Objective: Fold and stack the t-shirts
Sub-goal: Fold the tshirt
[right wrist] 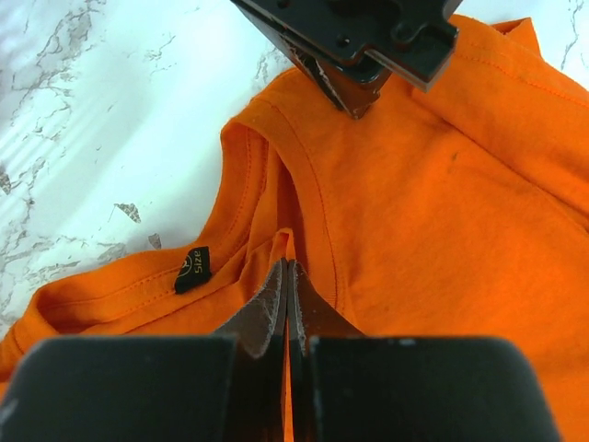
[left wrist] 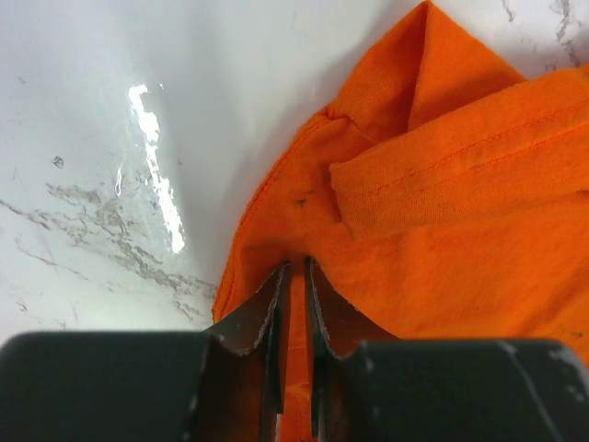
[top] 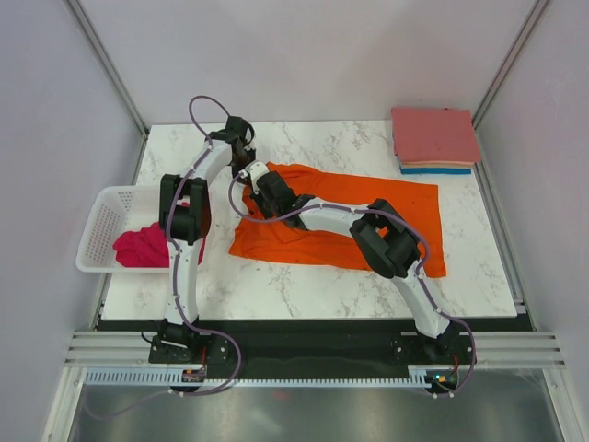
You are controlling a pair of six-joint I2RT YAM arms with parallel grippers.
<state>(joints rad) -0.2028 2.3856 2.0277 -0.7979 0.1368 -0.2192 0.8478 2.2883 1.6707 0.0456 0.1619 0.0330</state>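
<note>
The bright orange t-shirt (top: 350, 216) lies spread across the middle of the marble table. My left gripper (top: 245, 171) is shut on a fold of the orange t-shirt (left wrist: 442, 230) at its far left corner. My right gripper (top: 261, 195) is shut on the orange t-shirt (right wrist: 414, 212) beside the collar and its black size label (right wrist: 192, 269). The left gripper (right wrist: 354, 69) shows at the top of the right wrist view. The magenta-pink t-shirt (top: 140, 247) lies crumpled in the basket. The folded salmon-pink, peach and blue t-shirts (top: 434, 138) are stacked at the far right corner.
A white plastic basket (top: 103, 214) stands at the table's left edge. Grey walls enclose the table on the left, back and right. The two arms meet at the shirt's left end.
</note>
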